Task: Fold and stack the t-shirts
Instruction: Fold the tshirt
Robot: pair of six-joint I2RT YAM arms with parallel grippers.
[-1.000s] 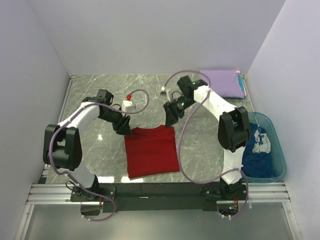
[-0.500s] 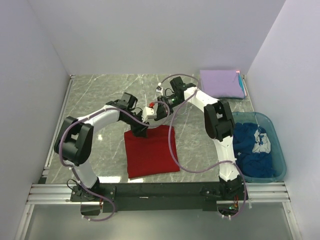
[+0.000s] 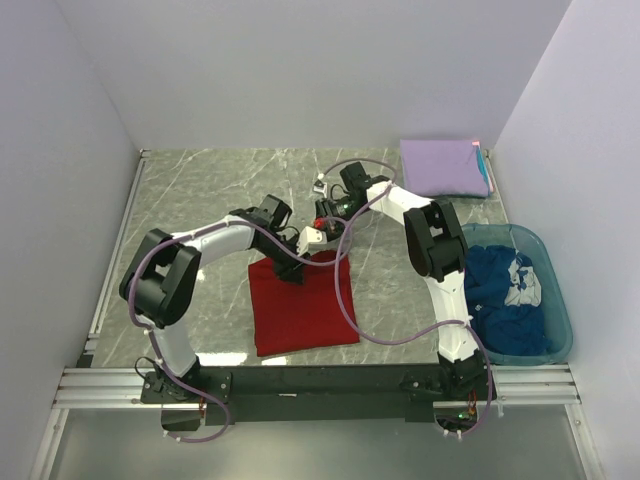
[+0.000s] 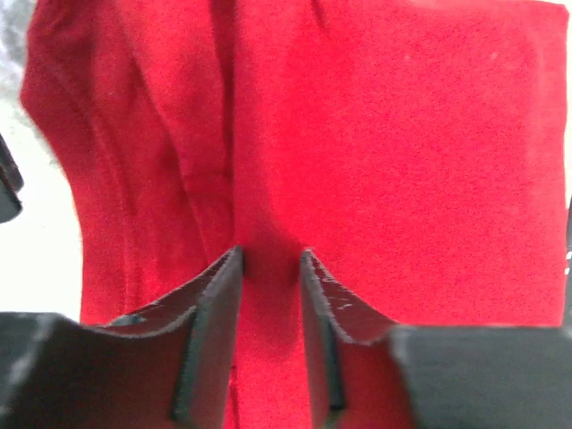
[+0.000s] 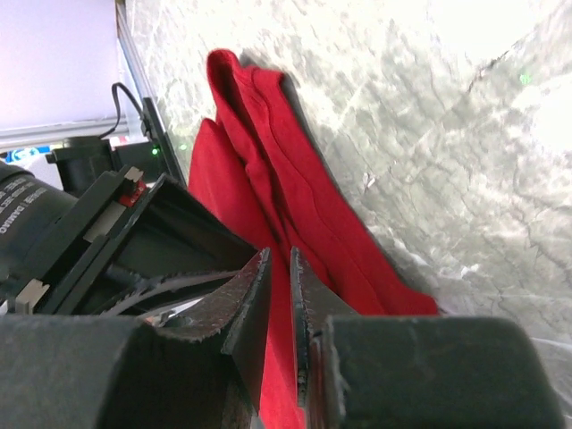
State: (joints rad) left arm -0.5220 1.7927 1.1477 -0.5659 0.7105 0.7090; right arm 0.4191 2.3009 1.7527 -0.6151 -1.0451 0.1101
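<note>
Converged at far edge of red t-shirt (image 3: 305, 310), right fingers (image 5: 246, 308) pinching it, left fingers (image 4: 210, 313) hold unclear

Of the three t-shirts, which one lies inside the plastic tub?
The dark blue t-shirt with white print, crumpled in the teal tub. The red t-shirt lies partly folded on the table; the lavender t-shirt sits folded at the far right corner.

Centre t-shirt (image 3: 305, 310) lies left of corner t-shirt (image 3: 445, 167) and tub (image 3: 566, 325).
</note>
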